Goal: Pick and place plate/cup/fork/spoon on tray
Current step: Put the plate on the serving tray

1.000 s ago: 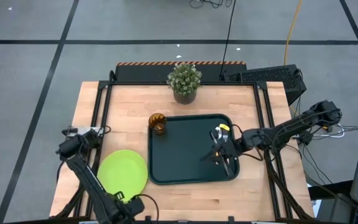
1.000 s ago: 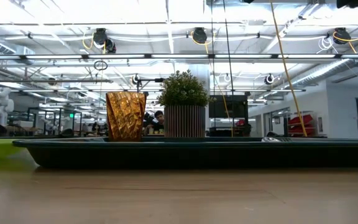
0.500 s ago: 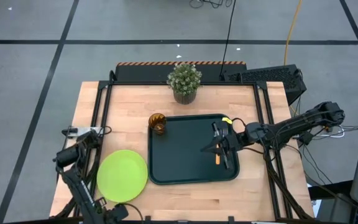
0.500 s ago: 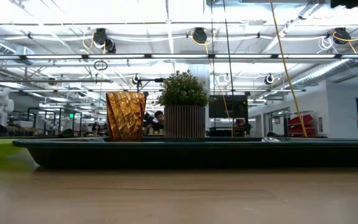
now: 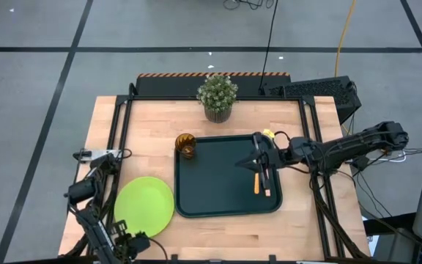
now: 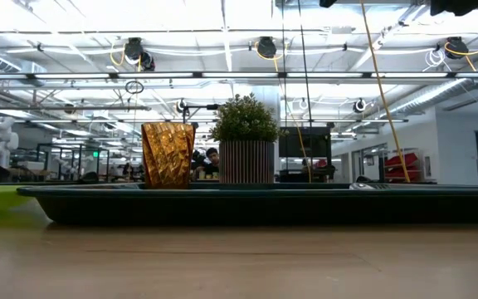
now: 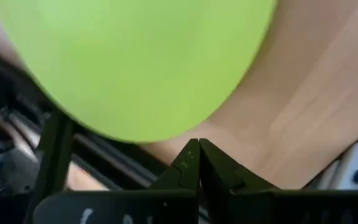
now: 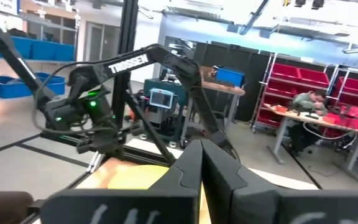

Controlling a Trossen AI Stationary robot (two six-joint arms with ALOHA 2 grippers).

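The dark tray (image 5: 218, 202) lies mid-table. The amber cup (image 5: 185, 145) stands upright in its far left corner and shows in the low view (image 6: 168, 155). Two small orange-handled utensils (image 5: 257, 183) lie side by side on the tray's right part; I cannot tell fork from spoon. The lime-green plate (image 5: 145, 207) lies flat on the table left of the tray. My right gripper (image 5: 242, 163) is shut and empty (image 8: 201, 146) above the tray's right part, pointing left. My left gripper (image 5: 139, 240) is shut (image 7: 197, 144) just off the plate's near edge (image 7: 135, 130), touching nothing.
A potted green plant (image 5: 217, 97) stands at the far edge, behind the tray. A black box (image 5: 321, 92) sits at the far right corner. Bare wood lies along the near edge and right of the tray.
My right gripper has moved over the two utensils toward the far edge, and their handles now show on the tray, their far ends still hidden under it. My left gripper has moved toward the table's left edge along the near side, staying by the plate's near edge. The plate, cup and tray have not moved.
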